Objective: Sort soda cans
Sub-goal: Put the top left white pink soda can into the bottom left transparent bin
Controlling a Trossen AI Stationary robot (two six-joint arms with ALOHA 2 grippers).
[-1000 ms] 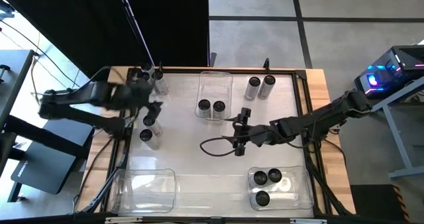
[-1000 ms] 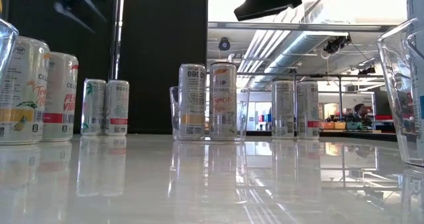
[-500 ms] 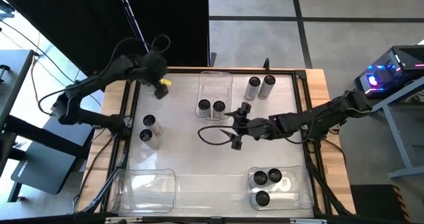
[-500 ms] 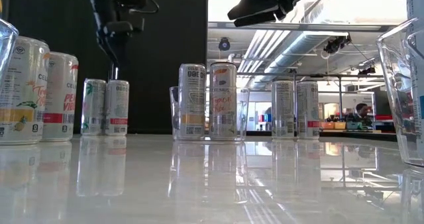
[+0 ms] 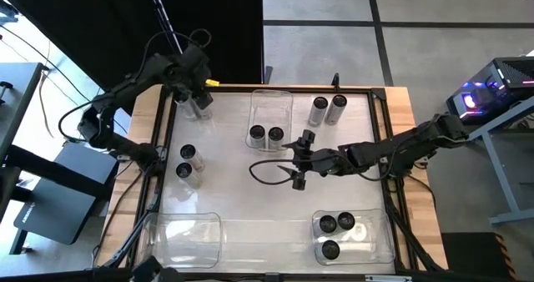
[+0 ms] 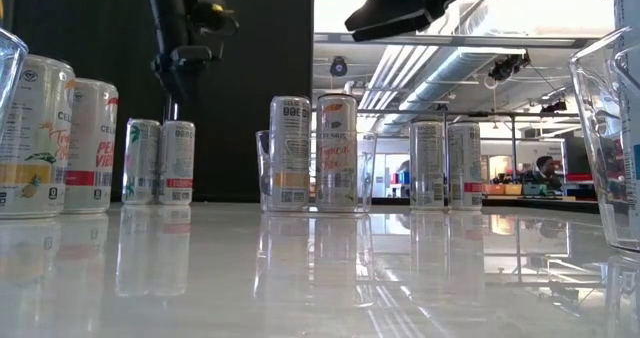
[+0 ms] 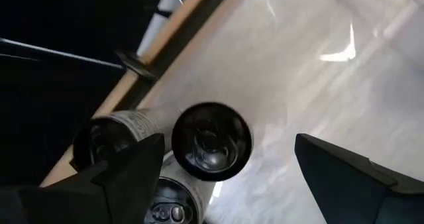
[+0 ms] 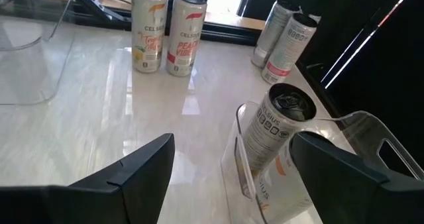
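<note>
Silver cans (image 5: 198,105) at the table's far-left corner sit under your left gripper (image 5: 193,88), spread wide, empty. Your right gripper (image 5: 302,158) hovers mid-table, open, holding nothing.

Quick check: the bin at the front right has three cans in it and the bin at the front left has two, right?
Not quite. The front-right bin does hold three cans, but the front-left bin holds none; the high view shows only clear plastic there. The bin with two cans is the one at the back middle.

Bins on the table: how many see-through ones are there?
3 bins: the far-middle bin with two cans, the empty near-left bin, and the near-right bin with three cans. None looks hidden.
</note>
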